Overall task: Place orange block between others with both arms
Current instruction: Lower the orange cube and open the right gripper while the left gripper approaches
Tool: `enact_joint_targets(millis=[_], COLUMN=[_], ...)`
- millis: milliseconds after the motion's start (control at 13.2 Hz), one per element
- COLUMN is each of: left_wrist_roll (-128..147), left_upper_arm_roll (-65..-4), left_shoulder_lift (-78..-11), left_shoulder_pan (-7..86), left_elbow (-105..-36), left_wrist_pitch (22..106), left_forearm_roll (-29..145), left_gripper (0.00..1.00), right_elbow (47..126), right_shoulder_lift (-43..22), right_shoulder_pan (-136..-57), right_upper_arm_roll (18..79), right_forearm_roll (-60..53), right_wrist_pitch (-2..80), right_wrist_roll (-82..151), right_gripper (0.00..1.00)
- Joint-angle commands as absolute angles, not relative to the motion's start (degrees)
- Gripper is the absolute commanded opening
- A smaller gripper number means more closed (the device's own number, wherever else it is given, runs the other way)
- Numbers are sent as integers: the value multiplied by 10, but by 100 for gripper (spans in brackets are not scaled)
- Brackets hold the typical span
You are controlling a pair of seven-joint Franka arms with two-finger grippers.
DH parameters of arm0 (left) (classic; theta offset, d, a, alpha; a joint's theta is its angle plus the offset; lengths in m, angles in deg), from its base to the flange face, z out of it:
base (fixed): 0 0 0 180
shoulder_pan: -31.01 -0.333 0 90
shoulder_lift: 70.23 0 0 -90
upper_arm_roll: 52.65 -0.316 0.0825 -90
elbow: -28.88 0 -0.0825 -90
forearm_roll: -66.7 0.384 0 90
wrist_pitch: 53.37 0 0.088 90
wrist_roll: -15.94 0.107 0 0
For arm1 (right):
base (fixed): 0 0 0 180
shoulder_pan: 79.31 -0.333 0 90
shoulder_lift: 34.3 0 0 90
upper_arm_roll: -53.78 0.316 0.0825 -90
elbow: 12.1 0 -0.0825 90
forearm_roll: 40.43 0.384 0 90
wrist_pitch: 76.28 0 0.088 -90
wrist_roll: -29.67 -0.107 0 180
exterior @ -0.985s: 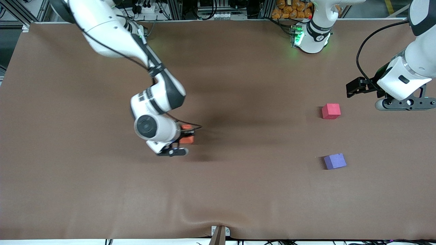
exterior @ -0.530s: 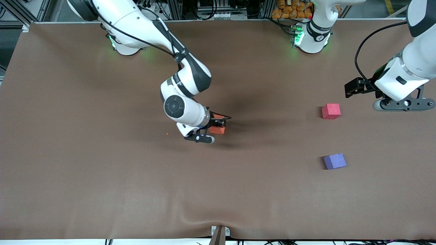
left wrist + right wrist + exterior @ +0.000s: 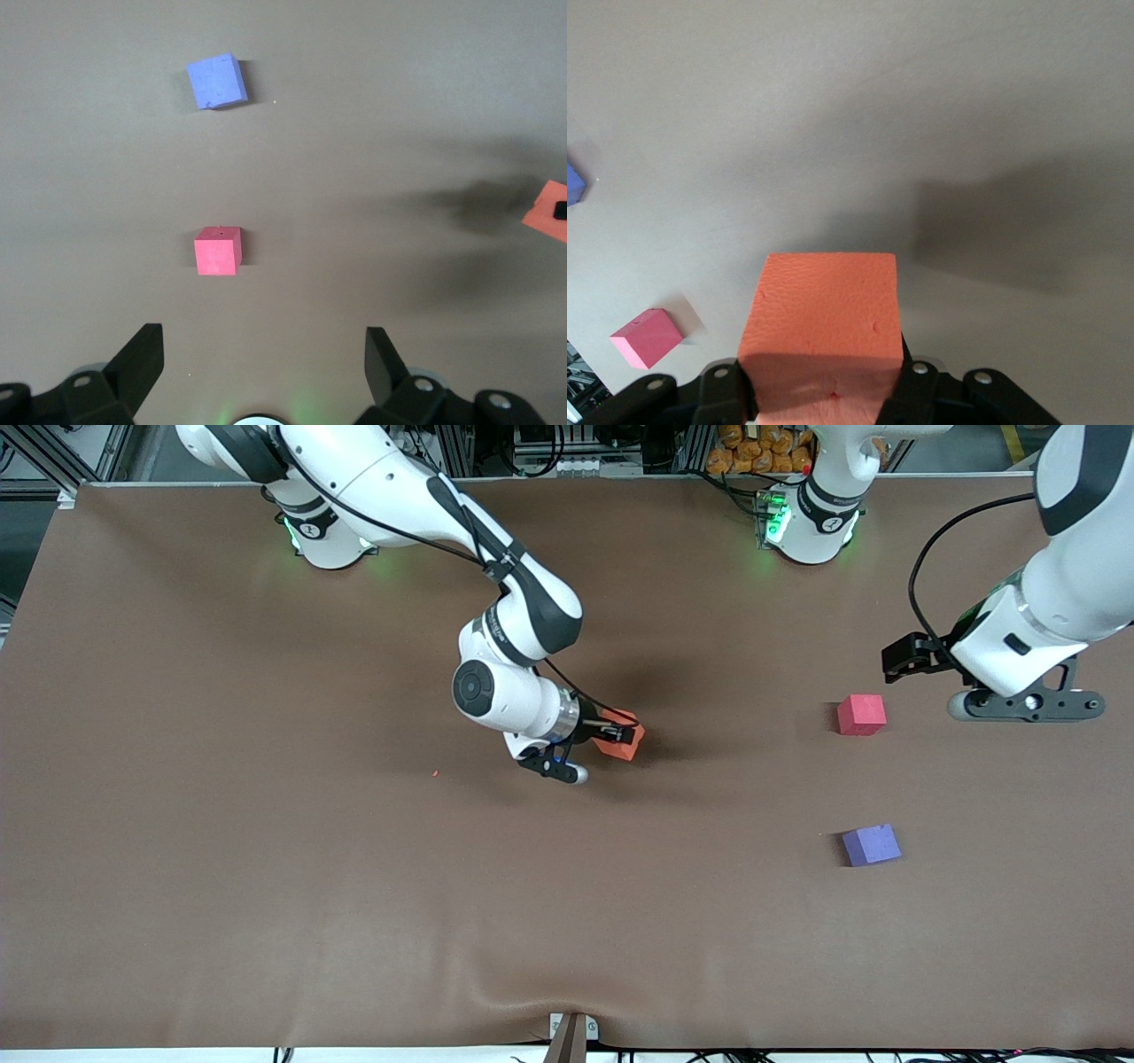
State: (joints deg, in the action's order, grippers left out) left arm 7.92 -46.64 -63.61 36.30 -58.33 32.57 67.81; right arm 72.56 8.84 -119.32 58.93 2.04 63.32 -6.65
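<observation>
Currently: right gripper [image 3: 611,737] pinching orange block [image 3: 620,741] over mid-tabletop [image 3: 266,868]; left gripper [image 3: 261,354] spread beside red cube [image 3: 861,715]; hand over level, avoiding purple cube [image 3: 871,844].

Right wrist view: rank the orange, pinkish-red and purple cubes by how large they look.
1. Orange cube, held in the right gripper, close to the lens.
2. Pinkish-red cube.
3. Purple cube, cut off at the frame edge, so unsure.

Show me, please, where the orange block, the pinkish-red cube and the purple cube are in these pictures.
orange block [image 3: 826,305]: right wrist view, its broad upper face above the gripping fingers.
pinkish-red cube [image 3: 861,714]: front view, middle of its top face.
purple cube [image 3: 872,844]: front view, middle of its top face.
</observation>
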Motion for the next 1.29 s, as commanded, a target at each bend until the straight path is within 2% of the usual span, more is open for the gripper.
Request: enact_joint_targets(millis=[0, 227, 833, 1136, 1212], left_wrist_roll=[65, 43, -1, -29, -33], left_upper_arm_roll=[-456, -455, -456, -455, -456], left_shoulder_lift=[-620, -603, -569, -551, -546], left_shoulder_pan=[373, 387, 413, 421, 424], left_elbow=[-580, -579, -579, -579, -578], left_wrist_pitch=[328, 335, 362, 378, 381], left_forearm_roll=[693, 688, 693, 693, 693], left_gripper=[100, 100, 100, 100, 100], right_elbow=[721, 720, 710, 702, 702], right_shoulder_lift=[97, 108, 114, 124, 124], right_shoulder_pan=[-1206, -1223, -1241, -1251, -1251], right_upper_arm_roll=[583, 583, 583, 583, 583], right_forearm_roll=[60, 71, 110, 114, 114], right_wrist_pitch=[650, 689, 693, 693, 693], right_wrist_roll=[-103, -173, -179, -179, -179], right_gripper=[46, 56, 57, 61, 67])
